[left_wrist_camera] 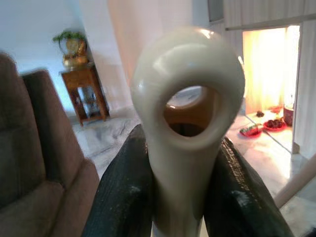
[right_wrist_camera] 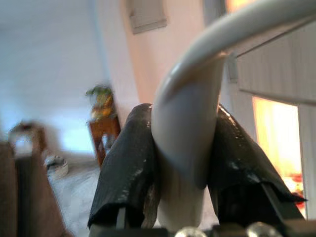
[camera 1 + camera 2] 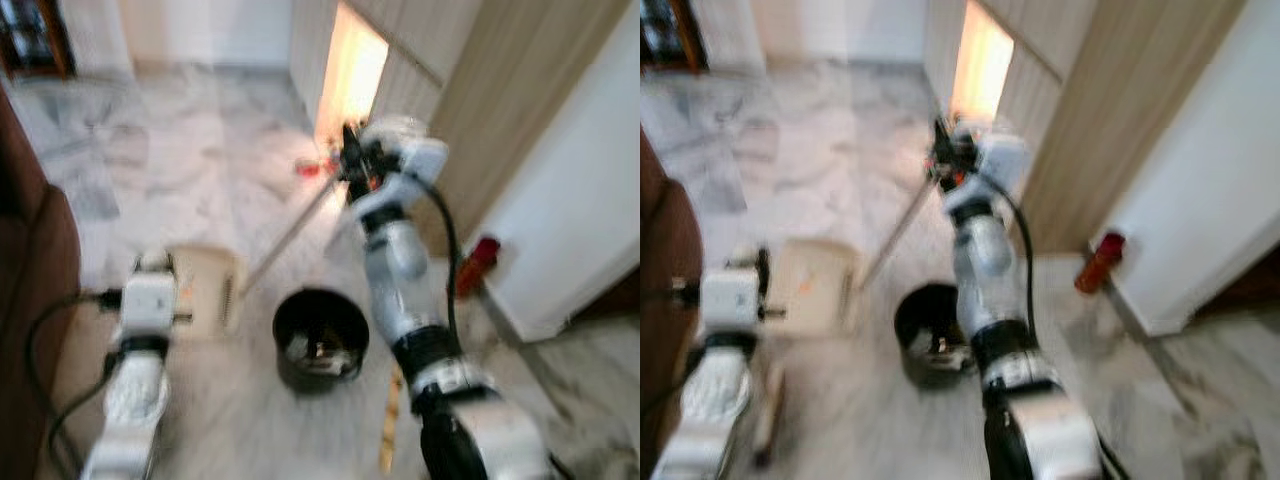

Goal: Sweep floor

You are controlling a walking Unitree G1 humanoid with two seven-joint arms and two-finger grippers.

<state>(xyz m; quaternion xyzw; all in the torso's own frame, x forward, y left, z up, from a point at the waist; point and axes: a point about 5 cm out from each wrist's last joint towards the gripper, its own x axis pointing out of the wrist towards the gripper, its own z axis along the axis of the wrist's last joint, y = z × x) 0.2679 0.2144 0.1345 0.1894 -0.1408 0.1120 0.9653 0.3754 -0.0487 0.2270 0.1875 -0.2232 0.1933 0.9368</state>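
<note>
My left gripper point(image 1: 181, 143) is shut on the holed top end point(image 1: 187, 118) of the broom's stick, beside a dustpan point(image 3: 205, 285), which lies low on the marble floor to my left. My right gripper point(image 3: 352, 152) is raised ahead of me and shut on the dustpan's long pale handle. The handle slants down to the left towards the dustpan. In the right wrist view the two black fingers point(image 2: 128, 163) clamp the handle point(image 2: 187, 128). The broom's head is too blurred to make out.
A black bin point(image 3: 320, 340) holding some rubbish stands on the floor between my arms. A brown sofa point(image 3: 30, 260) is on the left. A red object point(image 3: 478, 262) leans at the white wall on the right. A lit doorway point(image 3: 350, 70) with red dishes point(image 3: 308, 168) lies ahead.
</note>
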